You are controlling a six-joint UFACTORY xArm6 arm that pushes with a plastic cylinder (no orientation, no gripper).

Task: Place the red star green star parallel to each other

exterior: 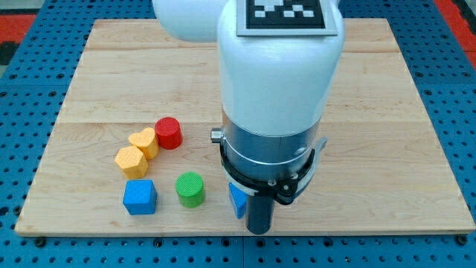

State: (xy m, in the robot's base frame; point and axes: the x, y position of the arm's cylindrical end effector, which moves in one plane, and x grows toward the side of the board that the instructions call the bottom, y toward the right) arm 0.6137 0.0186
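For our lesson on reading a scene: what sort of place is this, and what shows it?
Probably a robotics lab bench: a wooden board lies on blue perforated mounting plate, a white robot arm carries a printed marker, and small coloured blocks such as the red cylinder sit there.

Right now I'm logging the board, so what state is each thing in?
Red cylinder: upright, touching a yellow block.
Yellow blocks: flat, touching each other.
Blue cube: flat, touching a yellow block.
Green cylinder: upright, alone.
Blue block: half hidden behind the rod.
My tip: at the view's bottom, beside that blue block.
Stars: none visible.
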